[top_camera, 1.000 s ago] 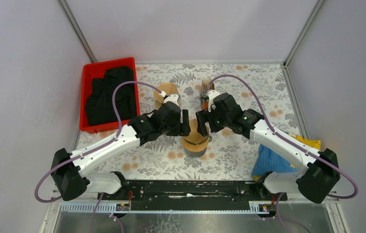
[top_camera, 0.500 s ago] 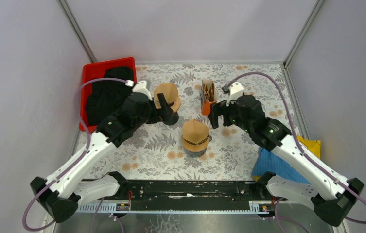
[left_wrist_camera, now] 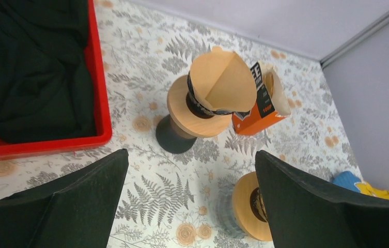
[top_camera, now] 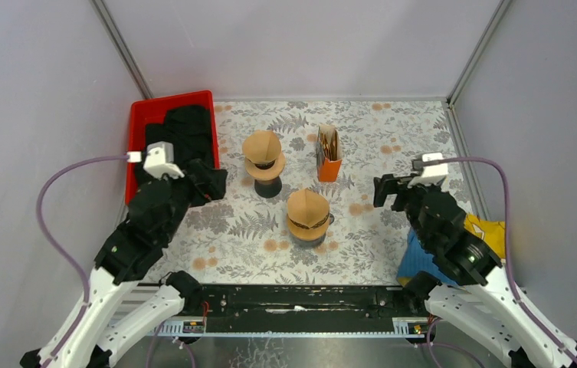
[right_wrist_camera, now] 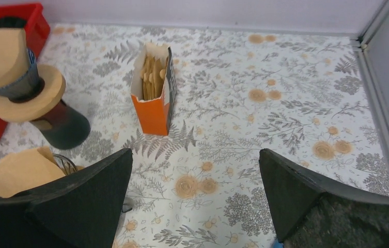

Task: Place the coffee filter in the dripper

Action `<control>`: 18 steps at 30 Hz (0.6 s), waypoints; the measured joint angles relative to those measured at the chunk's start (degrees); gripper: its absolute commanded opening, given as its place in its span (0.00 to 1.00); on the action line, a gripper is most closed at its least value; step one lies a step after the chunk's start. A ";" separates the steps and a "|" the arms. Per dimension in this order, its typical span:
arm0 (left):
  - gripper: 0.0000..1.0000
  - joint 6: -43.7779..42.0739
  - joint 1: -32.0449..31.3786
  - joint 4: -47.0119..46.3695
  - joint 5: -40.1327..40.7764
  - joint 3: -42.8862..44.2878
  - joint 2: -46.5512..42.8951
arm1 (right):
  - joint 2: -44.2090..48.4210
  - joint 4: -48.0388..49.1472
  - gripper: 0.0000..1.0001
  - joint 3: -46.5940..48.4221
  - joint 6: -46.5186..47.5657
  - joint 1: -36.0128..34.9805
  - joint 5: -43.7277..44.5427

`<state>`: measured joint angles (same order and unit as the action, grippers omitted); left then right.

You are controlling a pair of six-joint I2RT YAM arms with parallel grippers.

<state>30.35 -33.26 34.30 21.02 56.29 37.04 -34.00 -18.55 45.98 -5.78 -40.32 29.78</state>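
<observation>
Left tool (top_camera: 214,182), right tool (top_camera: 385,192) (both wide) retreated from seemingly seated filter (top_camera: 306,205).

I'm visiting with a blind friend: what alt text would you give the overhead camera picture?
A paper-lined far dripper and near dripper stand in the middle beside an orange filter box. The left gripper and right gripper hang open on either side, holding nothing. A red bin of black fabric sits far left on the flowered table.
</observation>
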 measured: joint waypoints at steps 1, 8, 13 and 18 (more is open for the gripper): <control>1.00 -0.66 0.00 0.00 0.63 -0.42 -1.73 | 2.01 -0.02 0.99 -0.68 0.00 0.00 0.96; 1.00 -4.13 0.00 -0.50 4.55 -4.20 -13.20 | 13.44 -0.46 0.99 -1.73 -0.02 0.02 4.72; 1.00 -4.61 0.00 -0.46 6.21 -7.76 -17.81 | 18.21 -0.50 0.99 -4.50 -0.02 0.04 5.27; 1.00 -4.61 0.00 -0.48 7.02 -9.14 -20.02 | 21.29 -1.51 0.99 -6.43 -0.02 0.04 5.31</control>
<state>25.74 -33.26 33.82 28.03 47.16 17.02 -12.71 -20.05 39.55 -5.80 -40.27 35.09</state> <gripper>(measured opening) 0.998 0.992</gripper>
